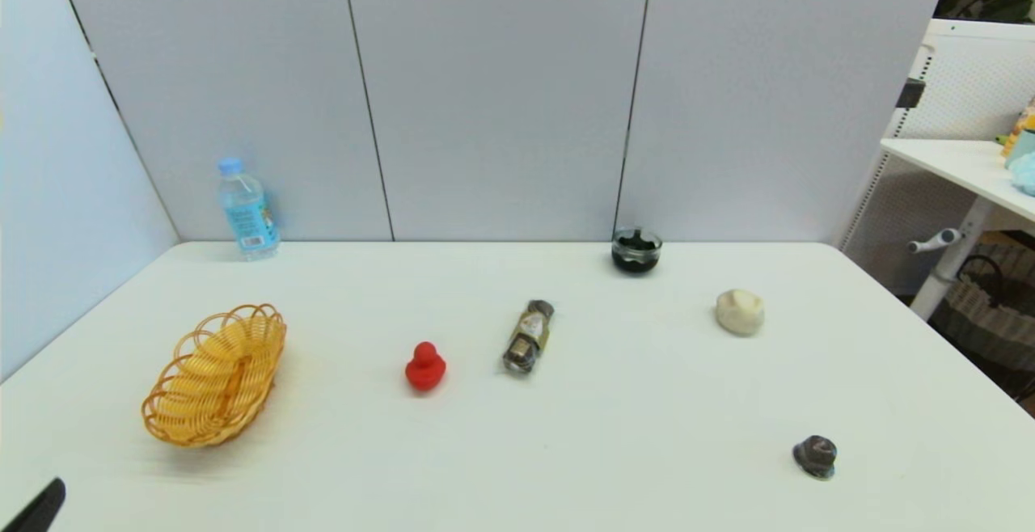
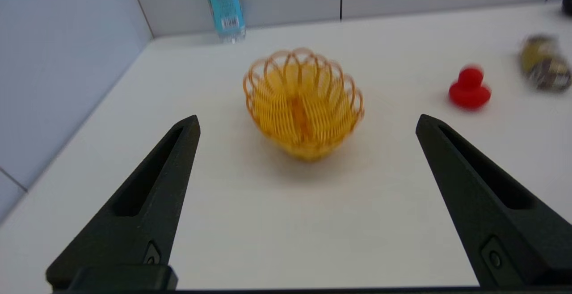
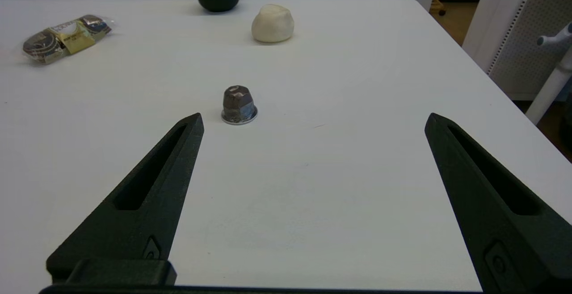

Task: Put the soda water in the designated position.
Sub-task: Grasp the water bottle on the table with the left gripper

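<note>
Soda water [image 1: 247, 210] upright behind basket [image 1: 214, 373]; glass jar [image 1: 636, 251] holds dark contents.

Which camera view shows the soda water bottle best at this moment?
The head view: the whole soda water shows, from cap to base, upright at the table's far left corner by the wall. The left wrist view shows only its label and base beyond the basket, with the cap cut off. The right wrist view does not show it.
</note>
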Tool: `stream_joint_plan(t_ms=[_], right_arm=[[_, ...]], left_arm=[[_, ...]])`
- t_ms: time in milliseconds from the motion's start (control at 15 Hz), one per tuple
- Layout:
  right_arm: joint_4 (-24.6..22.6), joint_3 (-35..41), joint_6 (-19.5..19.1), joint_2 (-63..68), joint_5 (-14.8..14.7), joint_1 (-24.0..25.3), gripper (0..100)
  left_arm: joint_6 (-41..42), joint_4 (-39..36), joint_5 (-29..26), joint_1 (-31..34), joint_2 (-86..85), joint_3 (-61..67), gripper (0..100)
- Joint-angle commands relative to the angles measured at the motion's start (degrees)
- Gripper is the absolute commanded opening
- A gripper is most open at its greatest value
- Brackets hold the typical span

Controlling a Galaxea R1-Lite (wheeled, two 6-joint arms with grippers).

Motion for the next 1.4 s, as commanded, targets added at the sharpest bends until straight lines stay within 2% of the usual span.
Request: stream_joint_plan(t_ms=[67,267,867,1133,1267,1400], right_arm=[[0.0,0.1,0.0,0.1,0.0,0.0,100],[0.0,0.1,0.0,0.1,0.0,0.0,100],[0.0,0.1,0.0,0.1,0.0,0.0,100],[0.0,0.1,0.0,0.1,0.0,0.0,100],[0.0,0.1,0.0,0.1,0.0,0.0,100],[0.0,0.1,0.0,0.1,0.0,0.1,100]], left_arm=[[-3.4,-7.1,0.1,0.6,23.9,-17.9,100],[-4.9,-10.8,0.0,3.5,35.9,-27.8,100],[-2.0,-14.0,-1.4,10.8,61.0,-51.4,100],[0.9,-18.0,-7.3,15.5,70.0,-58.1,100],[1.0,-20.7,-10.6,16.2,75.1,-60.3,100],[0.9,-23.1,-11.6,16.3,79.0,-60.4,100]])
